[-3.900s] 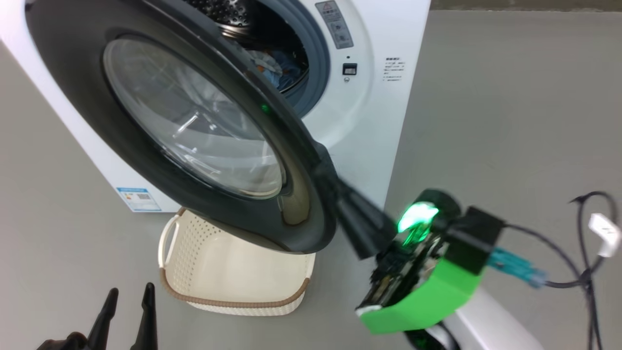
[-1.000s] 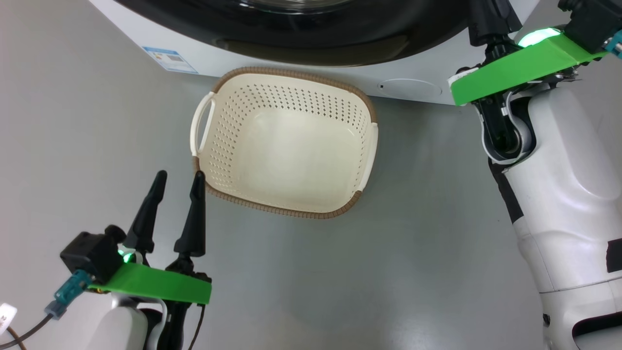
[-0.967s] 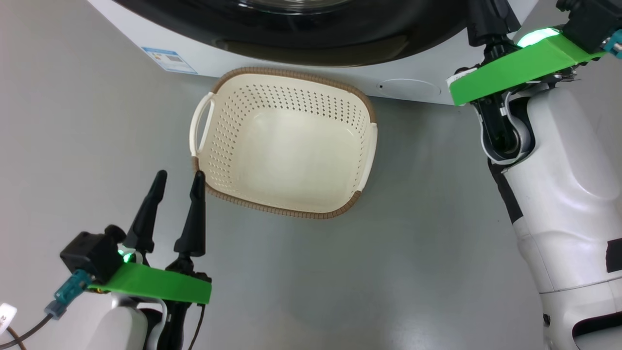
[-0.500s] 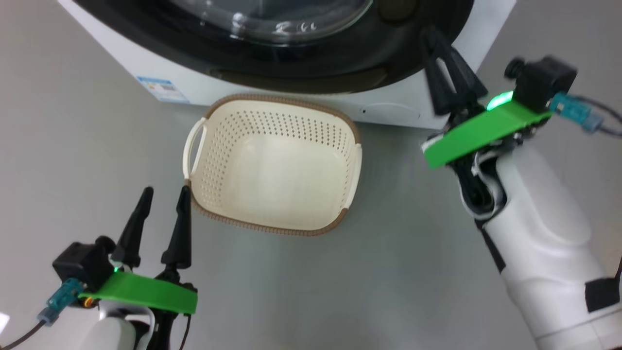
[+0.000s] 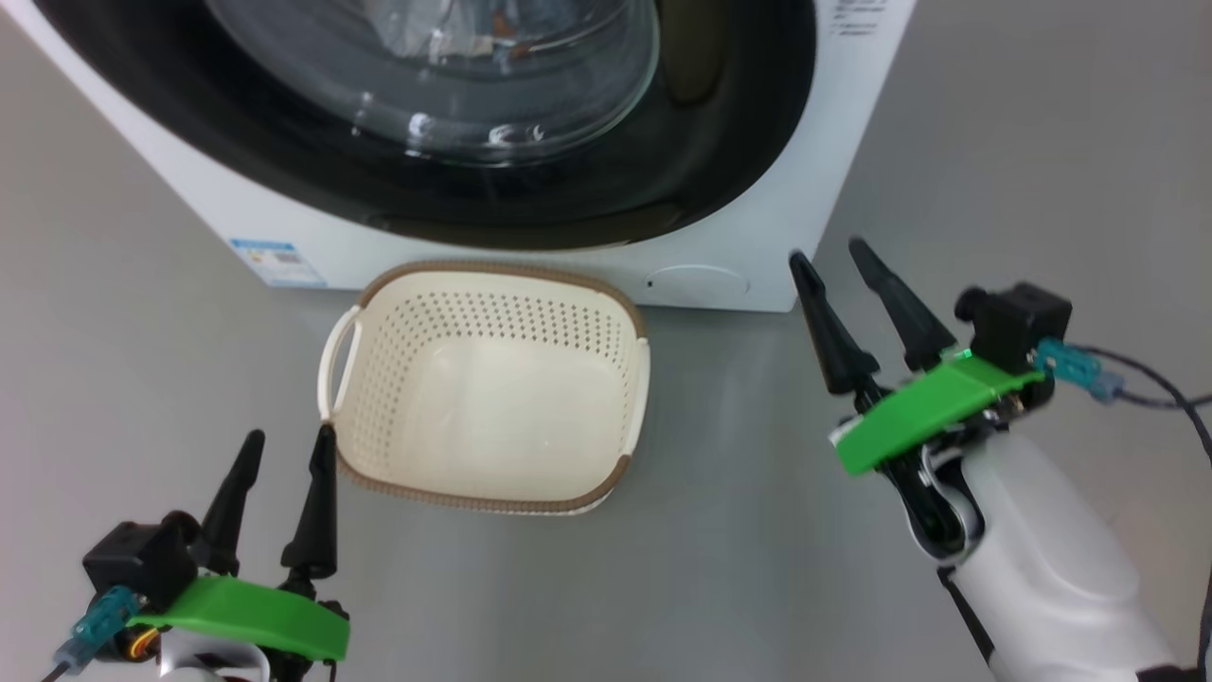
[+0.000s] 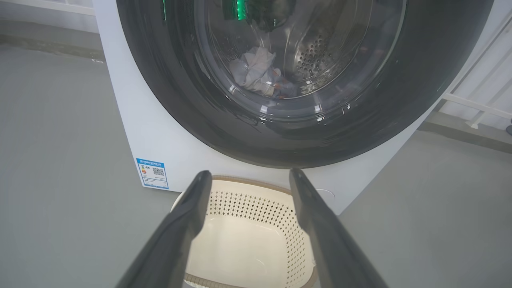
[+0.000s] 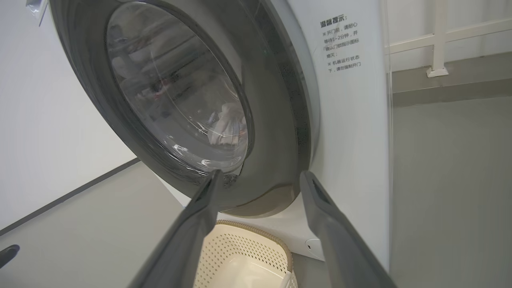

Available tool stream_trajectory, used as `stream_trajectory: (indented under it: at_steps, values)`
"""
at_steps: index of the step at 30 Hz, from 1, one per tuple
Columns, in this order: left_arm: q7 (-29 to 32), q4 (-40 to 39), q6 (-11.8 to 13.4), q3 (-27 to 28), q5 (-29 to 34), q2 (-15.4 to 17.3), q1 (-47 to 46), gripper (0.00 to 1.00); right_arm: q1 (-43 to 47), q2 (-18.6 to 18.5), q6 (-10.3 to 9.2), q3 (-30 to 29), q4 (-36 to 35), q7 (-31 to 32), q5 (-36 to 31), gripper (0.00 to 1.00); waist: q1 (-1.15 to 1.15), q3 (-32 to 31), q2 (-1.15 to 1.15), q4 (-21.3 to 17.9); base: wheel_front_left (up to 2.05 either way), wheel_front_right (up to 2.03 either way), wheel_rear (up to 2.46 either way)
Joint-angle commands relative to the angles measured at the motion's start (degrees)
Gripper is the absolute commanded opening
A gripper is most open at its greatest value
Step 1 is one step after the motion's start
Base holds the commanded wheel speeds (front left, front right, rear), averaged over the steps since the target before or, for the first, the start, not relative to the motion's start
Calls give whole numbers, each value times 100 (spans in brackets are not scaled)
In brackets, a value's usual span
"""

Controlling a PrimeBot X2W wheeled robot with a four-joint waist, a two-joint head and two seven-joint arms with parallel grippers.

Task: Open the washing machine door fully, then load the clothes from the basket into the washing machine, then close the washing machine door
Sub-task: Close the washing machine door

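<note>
We find the washing machine door (image 5: 739, 142) cut off by the top edge of the head view. Behind its glass, reflections blur the clothes (image 6: 256, 72); we cannot tell the garments apart. Print on the blue label (image 5: 276, 262) is too small to read. The left wrist view's bottom edge cuts the near side of the basket (image 6: 248, 200).

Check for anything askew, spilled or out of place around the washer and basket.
Nothing stands out. The washing machine door looks shut flush, the clothes sit inside behind its glass, and the basket stands upright and empty on the floor before it. The left claw and right claw are open, holding nothing.
</note>
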Motion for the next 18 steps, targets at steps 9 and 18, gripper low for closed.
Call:
stream_trajectory:
  at_steps: [9, 18]
  values:
    - [-37, 31, -9, 281, 27, 331, 122, 100, 781, -169, -6, -197, -198, -27, -55, 100, 0, -454, 0, -470, 0, 0, 0]
    - [-37, 83, -9, 426, 158, 359, 292, 100, 1313, -348, -6, -422, -310, -27, -103, 100, 0, -699, 0, -700, 0, 0, 0]
